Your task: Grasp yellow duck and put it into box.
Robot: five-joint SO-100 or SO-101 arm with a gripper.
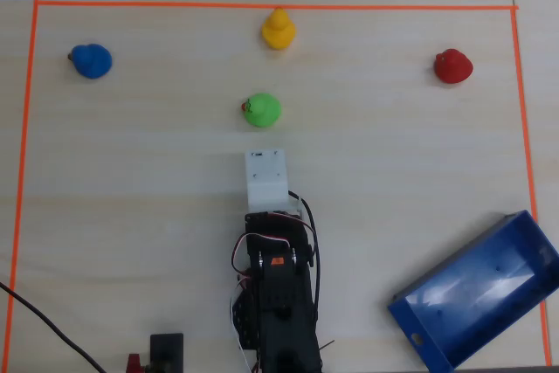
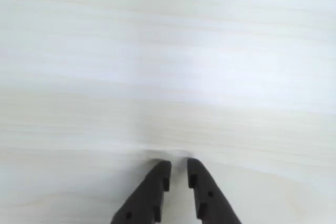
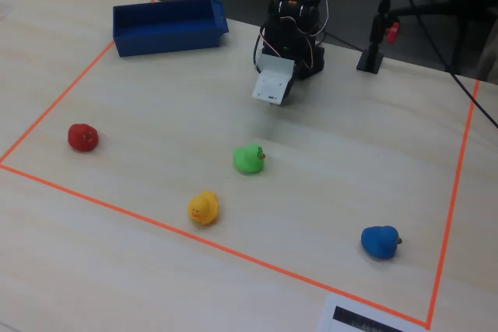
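Note:
The yellow duck (image 1: 278, 30) stands near the far edge of the taped area in the overhead view, and near the front tape in the fixed view (image 3: 204, 208). The blue box (image 1: 489, 290) lies empty and at an angle at the lower right of the overhead view; in the fixed view (image 3: 167, 25) it is at the back left. My arm (image 1: 272, 259) is folded near its base, its white wrist block (image 1: 266, 176) pointing at the ducks. In the wrist view my gripper (image 2: 178, 165) hangs over bare wood, jaws nearly together and empty. The duck is far from it.
A green duck (image 1: 261, 110) sits between my wrist block and the yellow duck. A red duck (image 1: 453, 66) is at the right and a blue duck (image 1: 91, 61) at the left in the overhead view. Orange tape (image 1: 262, 5) borders the work area.

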